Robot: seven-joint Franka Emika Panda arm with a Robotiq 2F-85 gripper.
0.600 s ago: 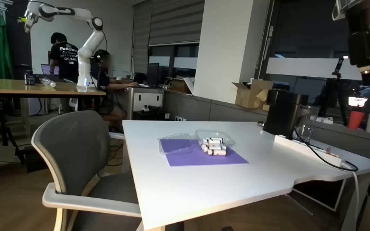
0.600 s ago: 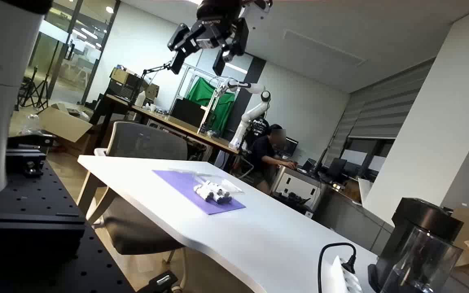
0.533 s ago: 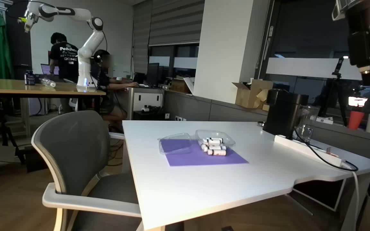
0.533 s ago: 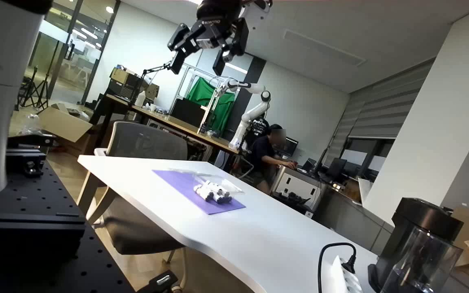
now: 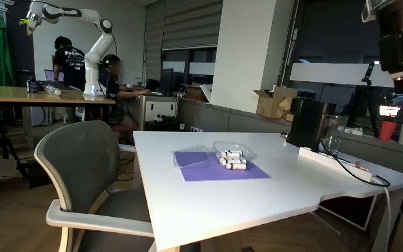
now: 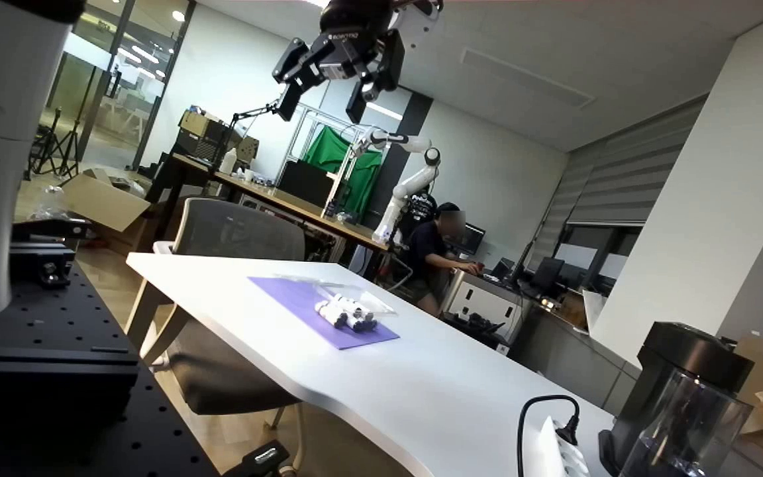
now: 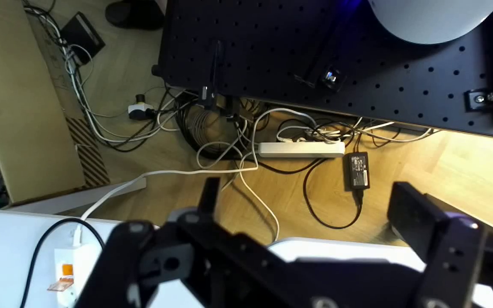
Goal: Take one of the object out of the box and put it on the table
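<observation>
Fingers (image 6: pixel 289 101) spread wide, high up. In an exterior view, vials (image 5: pixel 237 167) well apart from fingers, below and to left, bunched at clear box (image 5: pixel 249 152); inside or over rim, cannot tell. Purple mat (image 5: pixel 219 174) partly beneath, on white tabletop (image 5: pixel 208 206).

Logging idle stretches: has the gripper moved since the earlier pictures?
No, not visibly in any direction: in an exterior view the gripper keeps its place against the green cloth.

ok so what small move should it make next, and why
I'd probably shift the open fingers a little toward the white vials at the clear box before lowering: nothing shows in their grip, and the wrist view has floor and table edge between them, no vials.
</observation>
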